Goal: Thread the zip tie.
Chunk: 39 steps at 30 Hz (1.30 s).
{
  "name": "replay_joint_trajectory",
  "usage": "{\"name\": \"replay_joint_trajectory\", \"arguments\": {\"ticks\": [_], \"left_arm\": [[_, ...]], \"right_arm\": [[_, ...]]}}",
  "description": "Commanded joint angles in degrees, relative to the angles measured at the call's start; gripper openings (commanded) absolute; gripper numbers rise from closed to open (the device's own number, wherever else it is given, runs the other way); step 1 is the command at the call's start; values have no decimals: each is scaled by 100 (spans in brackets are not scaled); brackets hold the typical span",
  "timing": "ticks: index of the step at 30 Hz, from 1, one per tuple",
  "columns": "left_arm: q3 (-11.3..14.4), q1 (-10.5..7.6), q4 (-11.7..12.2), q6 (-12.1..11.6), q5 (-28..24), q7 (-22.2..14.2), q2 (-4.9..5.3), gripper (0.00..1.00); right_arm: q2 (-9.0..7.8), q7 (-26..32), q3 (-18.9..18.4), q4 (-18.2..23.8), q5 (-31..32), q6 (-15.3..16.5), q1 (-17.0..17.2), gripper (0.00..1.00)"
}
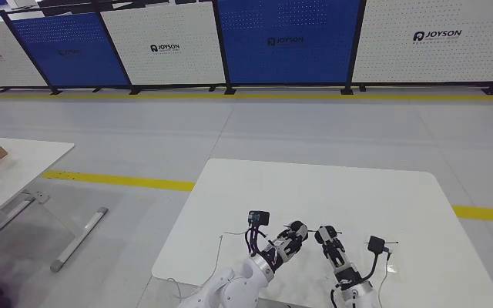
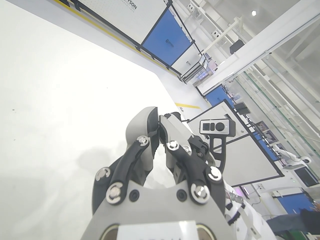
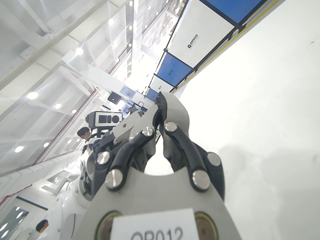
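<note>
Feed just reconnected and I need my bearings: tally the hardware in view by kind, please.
Grippers: 2, the left gripper and the right gripper, both shut, tips close together.
Wrist cameras: 2, the left wrist camera and the right wrist camera.
Tables: 2, the white work table and a side table off to one side.
Total: 6.

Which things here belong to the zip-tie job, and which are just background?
Job: left gripper, right gripper, white rectangular worktable.
Lying about: blue and white perforated partition panels, second white table, yellow floor line.
</note>
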<state>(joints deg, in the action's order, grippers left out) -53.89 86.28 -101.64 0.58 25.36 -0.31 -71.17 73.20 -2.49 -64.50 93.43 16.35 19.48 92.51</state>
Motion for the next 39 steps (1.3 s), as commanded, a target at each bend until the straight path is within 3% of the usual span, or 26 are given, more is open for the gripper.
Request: {"name": "replay_joint_trajectory", "arguments": {"ticks": [1,15,16,17,18,19,28,34,39], "left_arm": [[9,1,0,-13,13,-3,-2,0],[-5,24,-17,-140,20,-66,4,0],[-11,23,-15,-114,21,-53,3,0],[-14,22,-15,-89,24,-40,1,0],[-15,21,-14,-59,24,-22,-1,0],[-12,18,-14,-35,26,-13,-4,0],[-89,-41,70,157,-466,117,-54,0],[-335,-31,16,99,-1297,-100,-59,0],[-365,-36,2,107,-1326,-161,-54,0]], "right_arm": [[-1,5,0,5,1,0,3,0],[-4,100,6,11,-48,0,6,2],[-4,101,-3,16,-66,0,10,35],[-4,101,-9,21,-78,0,13,50],[-4,96,-14,27,-92,0,16,87],[-4,93,-17,34,-103,0,20,100],[-12,150,-34,112,-164,0,71,100],[-38,93,-134,259,-193,0,239,100],[-40,94,-141,273,-202,0,252,100]]}}
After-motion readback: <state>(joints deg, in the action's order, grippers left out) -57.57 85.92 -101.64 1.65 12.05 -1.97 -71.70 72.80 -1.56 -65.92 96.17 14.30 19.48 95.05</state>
